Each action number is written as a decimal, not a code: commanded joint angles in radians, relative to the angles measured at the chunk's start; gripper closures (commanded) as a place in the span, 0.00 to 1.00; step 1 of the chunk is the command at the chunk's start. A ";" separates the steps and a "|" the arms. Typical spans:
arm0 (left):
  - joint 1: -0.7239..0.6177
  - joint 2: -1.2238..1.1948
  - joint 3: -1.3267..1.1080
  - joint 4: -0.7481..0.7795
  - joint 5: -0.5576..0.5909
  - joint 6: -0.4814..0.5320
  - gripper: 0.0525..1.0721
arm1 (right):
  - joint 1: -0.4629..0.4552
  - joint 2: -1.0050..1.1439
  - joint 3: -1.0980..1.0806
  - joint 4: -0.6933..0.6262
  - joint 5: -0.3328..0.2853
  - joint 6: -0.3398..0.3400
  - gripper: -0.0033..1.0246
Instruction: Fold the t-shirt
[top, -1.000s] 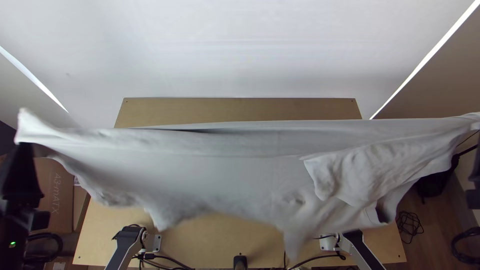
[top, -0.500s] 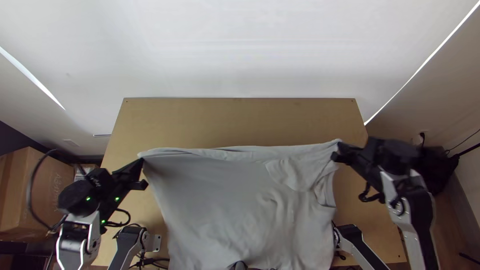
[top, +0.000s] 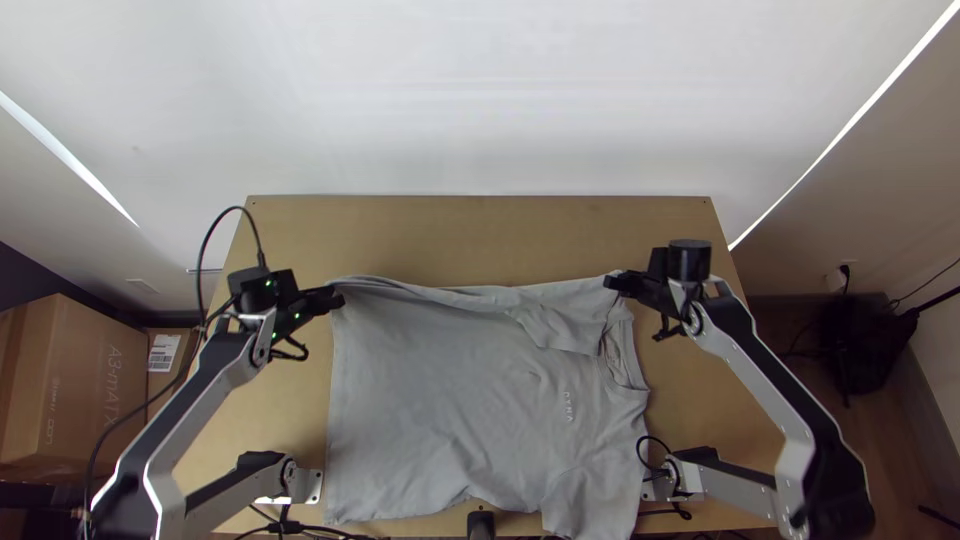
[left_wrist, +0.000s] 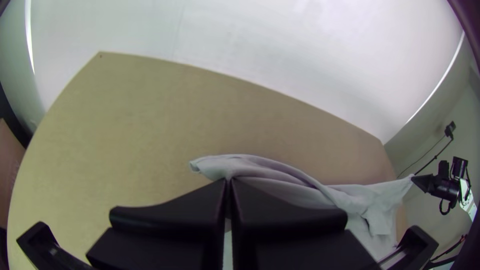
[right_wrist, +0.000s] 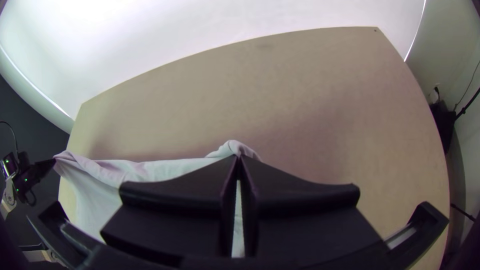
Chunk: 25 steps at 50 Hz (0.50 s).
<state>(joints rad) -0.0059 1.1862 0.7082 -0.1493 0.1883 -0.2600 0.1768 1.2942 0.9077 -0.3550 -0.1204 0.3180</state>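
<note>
In the top view my left gripper (top: 330, 299) is shut on the upper left corner of the grey t-shirt (top: 440, 400). Opposite it, my right gripper (top: 614, 283) pinches the upper right corner. Between them the top edge runs in a slightly sagging, rolled band, while the body lies spread down toward the table's near edge, a sleeve flap near the right corner. In the left wrist view the left gripper (left_wrist: 228, 184) has its tips together on the bunched fabric (left_wrist: 270, 172). In the right wrist view the right gripper (right_wrist: 238, 159) closes on a fabric peak (right_wrist: 231, 147).
The wooden table (top: 480, 235) shows bare wood beyond the shirt and at both sides. Arm bases and cables (top: 290, 520) are at the near edge, with a small black object (top: 481, 524) between. A cardboard box (top: 75, 390) stands off the left side.
Both grippers have come inward, closer together, holding the shirt's corners. The shirt, stretched wide and high one second ago, has come down and settled over the table, its lower part now flatter.
</note>
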 joint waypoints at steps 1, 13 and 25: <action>0.026 0.164 0.122 0.057 0.007 0.018 0.98 | -0.017 0.148 0.096 0.065 -0.002 0.007 0.98; 0.060 0.444 0.364 0.088 0.008 0.025 0.98 | -0.036 0.448 0.330 0.094 -0.002 0.000 0.98; 0.066 0.653 0.582 0.065 0.008 0.018 0.98 | -0.053 0.679 0.583 0.087 -0.002 -0.007 0.98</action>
<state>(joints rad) 0.0502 1.7679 1.2057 -0.0872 0.1951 -0.2497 0.1406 1.9030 1.3960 -0.2756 -0.1242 0.3141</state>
